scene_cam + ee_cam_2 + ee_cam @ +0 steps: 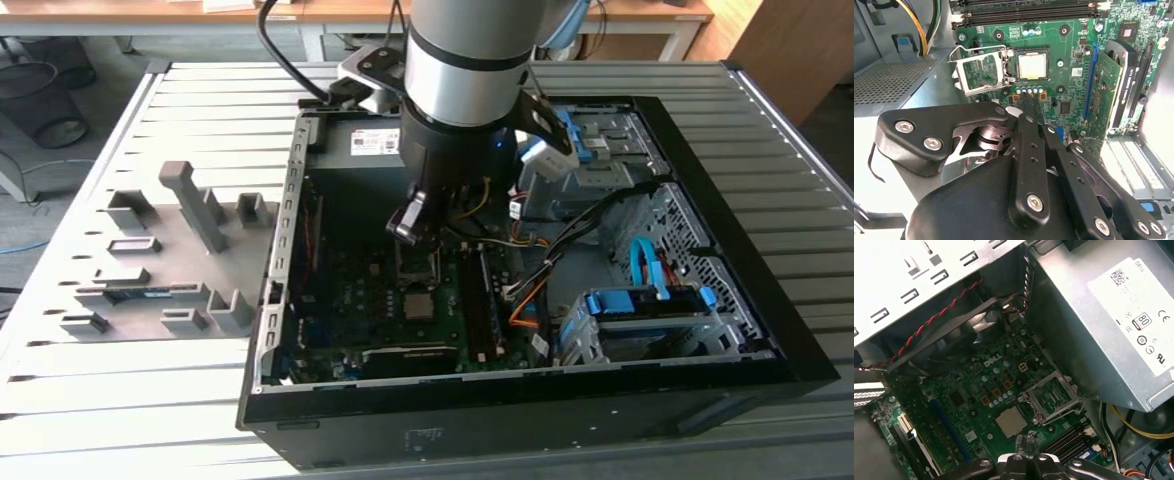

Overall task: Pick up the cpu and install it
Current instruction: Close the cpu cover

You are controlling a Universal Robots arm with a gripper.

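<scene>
The cpu [1032, 66], a small square chip with a dull silver top, lies flat in its socket on the green motherboard [1074, 50]. It also appears in the first wrist view [1010, 421] and in the exterior view [418, 303]. Beside it the socket's metal load plate [979, 72] stands swung open. My gripper [1029, 102] hangs a little above the board, just off the cpu's edge, with its black fingertips [1026, 441] pressed together and nothing between them. In the exterior view the gripper [404, 232] is inside the open computer case [534, 400].
A big grey power-supply box [1104, 325] fills one side of the case, with yellow and black cables [929, 25] beside it. Memory slots [1024, 15], an upright expansion card [1114, 85] and a fan [954, 350] surround the socket. Grey fixture blocks [174, 250] stand on the exterior view's left.
</scene>
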